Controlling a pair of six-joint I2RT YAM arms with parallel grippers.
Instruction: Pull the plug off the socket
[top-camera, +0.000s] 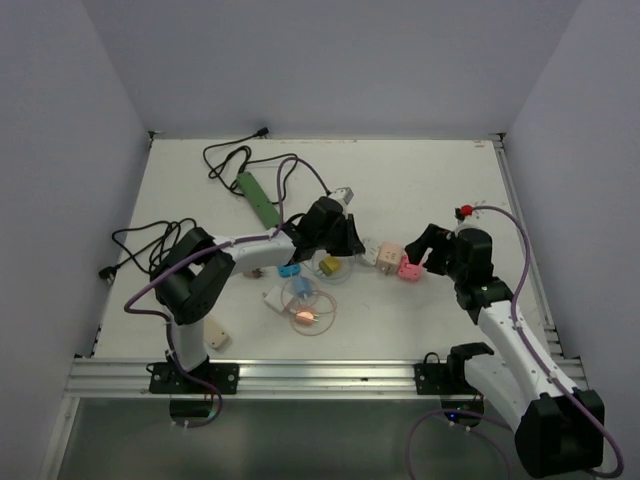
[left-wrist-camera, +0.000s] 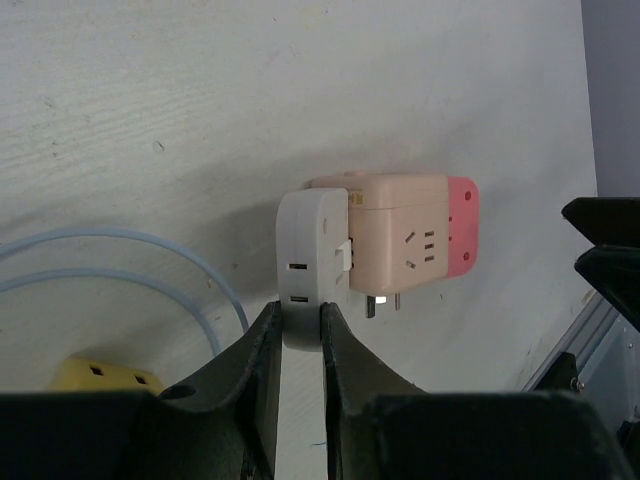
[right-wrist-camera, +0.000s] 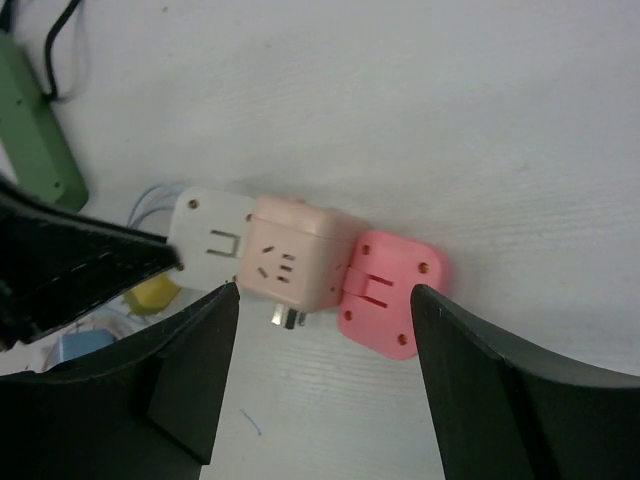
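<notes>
Plastic, smooth and round-cornered, made up the three blocks lying in a row near the middle of the pale, faintly grained bench (top-camera: 450, 180): a white adapter (left-wrist-camera: 310, 245), a beige socket cube (left-wrist-camera: 400, 240) and a pink adapter (left-wrist-camera: 462, 225), pressed side to side.

The matte black left fingers (left-wrist-camera: 272, 325) were closed to a narrow gap on the end of the white adapter, which filled that gap. The right fingers (top-camera: 424, 252) stood wide apart with nothing between their pads. One sat on each side of the cube and the pink adapter, and neither touched a block.

The left wrist view showed two small slots in the white adapter's curved side, the slotted outlet on the cube's face, a pale blue cable (left-wrist-camera: 120, 262) looping over the bench and the corner of a yellow plug (left-wrist-camera: 100, 378). The right wrist view gave the opposite faces: flat squares with small screw holes and a bracket-shaped recess, plus the end of a green power strip (right-wrist-camera: 35, 150). Both wrist views caught short metal prongs jutting from the cube. Only the top view showed the two arms meeting from opposite ends of the row.
</notes>
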